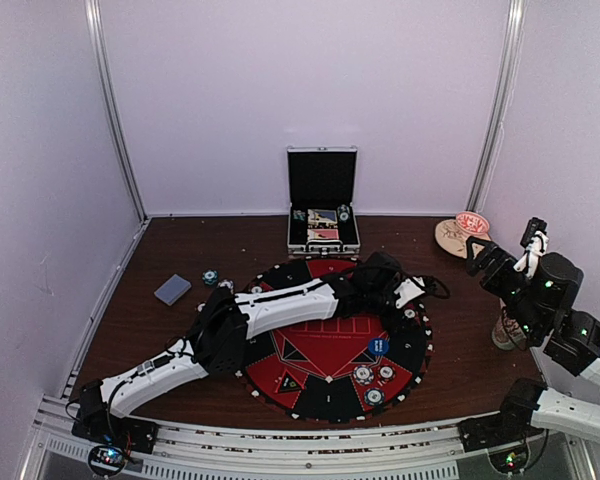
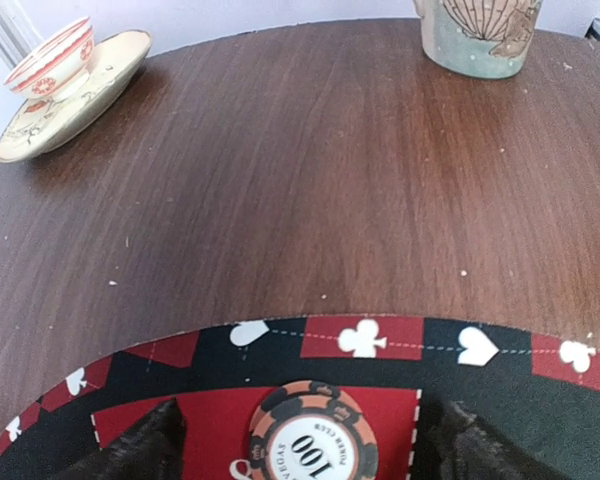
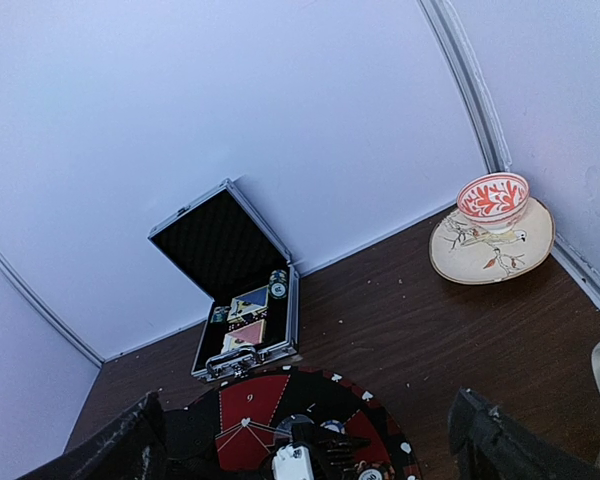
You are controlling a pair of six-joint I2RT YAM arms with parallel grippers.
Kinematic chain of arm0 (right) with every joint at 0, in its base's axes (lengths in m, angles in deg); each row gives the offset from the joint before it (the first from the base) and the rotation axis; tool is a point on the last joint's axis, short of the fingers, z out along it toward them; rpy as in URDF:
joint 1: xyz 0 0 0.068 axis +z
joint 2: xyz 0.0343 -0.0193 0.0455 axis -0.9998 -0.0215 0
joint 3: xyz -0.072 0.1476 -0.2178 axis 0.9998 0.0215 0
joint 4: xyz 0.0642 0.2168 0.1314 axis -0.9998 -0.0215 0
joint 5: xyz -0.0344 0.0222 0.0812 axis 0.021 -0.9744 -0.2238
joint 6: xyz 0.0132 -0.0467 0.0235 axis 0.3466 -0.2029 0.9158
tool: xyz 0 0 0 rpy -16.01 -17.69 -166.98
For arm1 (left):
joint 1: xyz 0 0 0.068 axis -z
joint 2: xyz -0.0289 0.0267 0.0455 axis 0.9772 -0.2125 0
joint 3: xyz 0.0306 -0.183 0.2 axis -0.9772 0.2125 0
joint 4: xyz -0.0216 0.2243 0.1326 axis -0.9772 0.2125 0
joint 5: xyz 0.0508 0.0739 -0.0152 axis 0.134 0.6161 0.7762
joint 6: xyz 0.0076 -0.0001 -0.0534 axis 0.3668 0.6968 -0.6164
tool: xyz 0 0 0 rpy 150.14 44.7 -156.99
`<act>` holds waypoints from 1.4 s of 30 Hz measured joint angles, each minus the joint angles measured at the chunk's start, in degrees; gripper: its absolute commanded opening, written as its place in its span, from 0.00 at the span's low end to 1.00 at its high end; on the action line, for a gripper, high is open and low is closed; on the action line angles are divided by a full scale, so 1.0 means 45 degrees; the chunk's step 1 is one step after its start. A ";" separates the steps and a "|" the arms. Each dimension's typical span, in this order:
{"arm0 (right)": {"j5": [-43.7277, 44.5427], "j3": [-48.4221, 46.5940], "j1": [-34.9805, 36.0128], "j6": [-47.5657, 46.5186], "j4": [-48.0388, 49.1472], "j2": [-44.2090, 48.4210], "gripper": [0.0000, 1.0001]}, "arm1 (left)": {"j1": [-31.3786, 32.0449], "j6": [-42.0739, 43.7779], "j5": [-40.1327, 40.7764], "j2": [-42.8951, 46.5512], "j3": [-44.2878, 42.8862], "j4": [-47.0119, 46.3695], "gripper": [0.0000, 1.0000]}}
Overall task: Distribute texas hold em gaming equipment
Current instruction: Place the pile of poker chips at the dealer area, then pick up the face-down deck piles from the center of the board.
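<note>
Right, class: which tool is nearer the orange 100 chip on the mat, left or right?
Left. The left tool stands open over the orange 100 chip, one finger each side. The right tool hangs open beyond the right edge of the mat, well away.

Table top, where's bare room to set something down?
Bare wood between the mat, the dish and the mug; also the far-left corner behind the card deck. Crowded: chips on the mat's near right, left arm across it.
</note>
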 measured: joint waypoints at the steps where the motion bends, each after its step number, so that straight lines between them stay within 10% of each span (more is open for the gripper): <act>1: 0.0005 0.0000 0.0000 -0.0034 0.0005 0.0000 1.00 | 0.0024 0.0015 0.0000 0.0005 0.0000 0.0005 0.98; 9: 0.0189 0.0000 0.0000 -0.0389 0.0005 -0.0019 1.00 | 0.0389 0.0010 0.0272 0.1039 0.0510 0.0967 0.98; 21: 0.0359 -0.0675 0.0000 -0.0627 -0.0253 -0.2487 1.00 | -0.0131 0.0194 0.2662 0.9311 0.6334 0.1433 0.98; 42: 0.0544 -0.3269 0.0005 -0.0272 -0.0442 -0.7917 1.00 | -0.9734 -0.0019 0.0452 1.7194 1.7962 0.0602 0.98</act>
